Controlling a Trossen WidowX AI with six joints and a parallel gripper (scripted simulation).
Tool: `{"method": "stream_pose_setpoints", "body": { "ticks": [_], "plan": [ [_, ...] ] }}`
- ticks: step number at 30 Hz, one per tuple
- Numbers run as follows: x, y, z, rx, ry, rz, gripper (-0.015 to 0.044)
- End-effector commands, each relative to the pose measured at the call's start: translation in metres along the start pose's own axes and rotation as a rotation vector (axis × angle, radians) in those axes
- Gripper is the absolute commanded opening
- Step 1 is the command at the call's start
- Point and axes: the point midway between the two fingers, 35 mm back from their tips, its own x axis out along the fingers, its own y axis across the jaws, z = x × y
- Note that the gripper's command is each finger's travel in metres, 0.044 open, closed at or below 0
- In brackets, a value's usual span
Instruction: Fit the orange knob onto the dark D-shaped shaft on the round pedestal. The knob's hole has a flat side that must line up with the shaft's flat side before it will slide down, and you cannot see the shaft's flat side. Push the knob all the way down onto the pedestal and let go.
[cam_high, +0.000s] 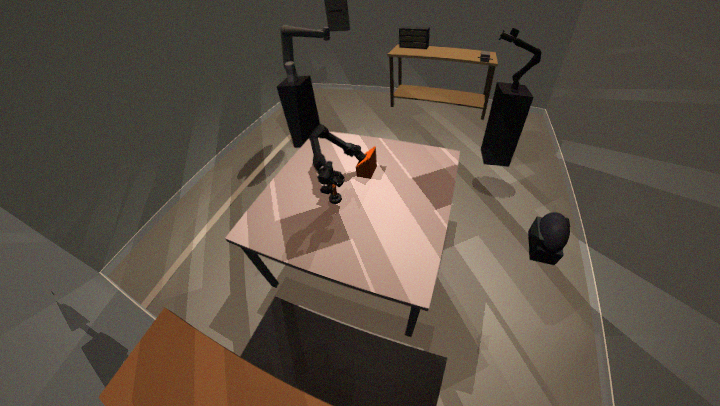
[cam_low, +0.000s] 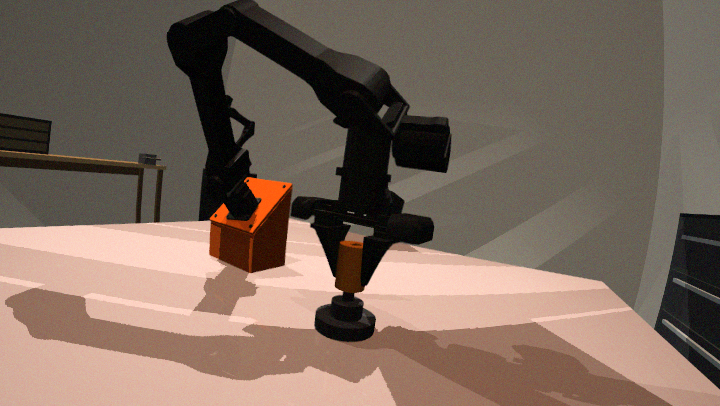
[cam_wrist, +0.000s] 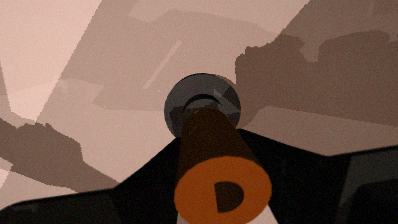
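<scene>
The gripper (cam_high: 333, 188) (cam_low: 348, 279) (cam_wrist: 208, 138), partly open, is clamped on the orange knob (cam_high: 333, 190) (cam_low: 349, 267) (cam_wrist: 222, 187), holding it nearly upright above the round pedestal (cam_high: 335, 199) (cam_low: 344, 322) (cam_wrist: 200, 85), presumably so its D-shaped hole can be turned to match the shaft (cam_low: 348, 296). The knob sits between the fingertips, its lower end just past them, not down on the pedestal.

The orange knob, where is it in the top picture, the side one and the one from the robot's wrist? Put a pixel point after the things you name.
Top: the orange knob (cam_high: 333, 190) (cam_low: 348, 267) (cam_wrist: 223, 172) is a tiny bit left of the middle.
Exterior: near the middle, a little low.
Wrist: at the bottom, just right of the middle.
Landmark in all three: the dark round pedestal (cam_high: 335, 199) (cam_low: 344, 325) (cam_wrist: 185, 92).
</scene>
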Motion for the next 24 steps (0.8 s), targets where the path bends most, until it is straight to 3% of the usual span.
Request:
{"method": "stream_pose_setpoints", "body": {
  "ticks": [1,24],
  "plan": [
    [-0.0020,-0.0014,0.0013,-0.120,0.003,-0.005,0.0000],
    [-0.0011,-0.0005,0.0003,-0.131,0.003,-0.005,0.0000]
  ]
}}
